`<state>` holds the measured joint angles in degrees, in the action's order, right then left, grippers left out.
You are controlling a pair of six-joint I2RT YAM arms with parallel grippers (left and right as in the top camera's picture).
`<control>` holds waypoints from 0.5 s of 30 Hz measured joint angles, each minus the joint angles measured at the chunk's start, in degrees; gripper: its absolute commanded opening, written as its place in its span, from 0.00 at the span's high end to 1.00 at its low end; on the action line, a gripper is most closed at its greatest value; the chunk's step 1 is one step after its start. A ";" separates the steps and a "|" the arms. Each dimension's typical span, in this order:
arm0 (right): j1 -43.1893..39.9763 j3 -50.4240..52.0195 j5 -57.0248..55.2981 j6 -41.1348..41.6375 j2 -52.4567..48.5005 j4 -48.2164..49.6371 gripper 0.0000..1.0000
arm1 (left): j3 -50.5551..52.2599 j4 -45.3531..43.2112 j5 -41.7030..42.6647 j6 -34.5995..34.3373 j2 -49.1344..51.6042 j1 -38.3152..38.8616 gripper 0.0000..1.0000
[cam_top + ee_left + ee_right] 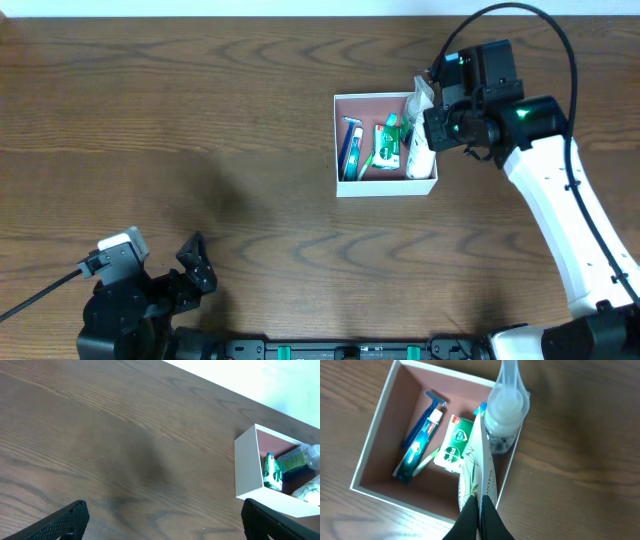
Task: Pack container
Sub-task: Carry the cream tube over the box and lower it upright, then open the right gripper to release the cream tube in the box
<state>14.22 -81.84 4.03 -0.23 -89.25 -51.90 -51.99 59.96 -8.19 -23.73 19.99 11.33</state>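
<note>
The container point(336, 140) is a square white-walled box with a pink-brown floor, at the table's back right. It holds a blue razor point(422, 422), a teal tube point(417, 452) and a green box point(454, 445). My right gripper point(479, 505) is shut on the flat end of a white tube with a leaf print point(479, 467), which is just inside the container's right wall point(512, 460). A clear bottle point(506, 410) shows just beyond the tube at that wall. My left gripper point(162, 520) is open and empty above bare wood. The container also shows in the left wrist view point(247, 467).
The left arm point(130, 300) sits at the front left edge, far from the container. The right arm point(560, 190) reaches in from the front right. Brown wood table point(200, 120) lies all round the container.
</note>
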 measured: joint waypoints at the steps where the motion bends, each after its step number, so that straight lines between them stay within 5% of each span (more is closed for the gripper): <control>1: 0.00 0.76 0.00 0.00 0.00 0.44 0.99 | 0.00 0.00 0.00 0.00 0.00 0.00 0.02; 15: 0.00 1.81 0.00 0.72 0.04 0.20 0.99 | 0.00 0.00 0.02 0.00 0.00 0.00 0.02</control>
<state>14.22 -80.03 4.03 0.49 -89.21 -51.70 -51.99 59.96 -8.16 -23.73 19.99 11.33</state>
